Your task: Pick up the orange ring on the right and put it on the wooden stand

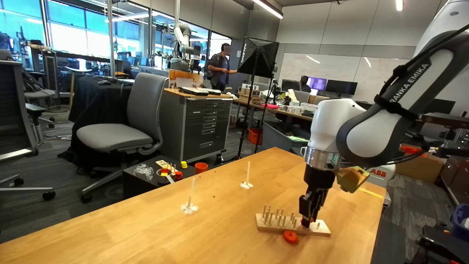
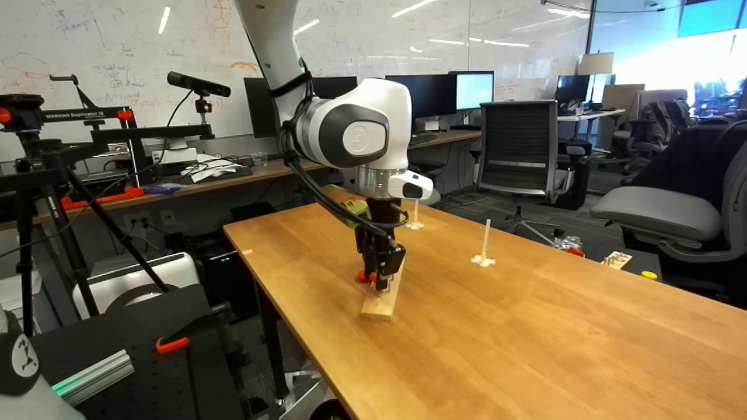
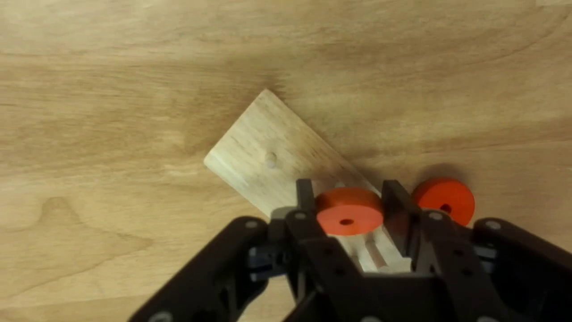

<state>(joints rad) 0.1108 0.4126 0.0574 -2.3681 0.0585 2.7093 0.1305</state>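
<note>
"What lies left of the black two-fingered end effector in the wrist view?"

"A pale rectangular light-wood stand with short upright pegs, reaching beneath it."

"The end effector's grip?"

"Clamped on a flat orange-red ring over the stand; I can't tell if that touches a peg."

"To its right?"

"A second flat orange-red ring, on the brown wooden counter just beside the stand."
</note>
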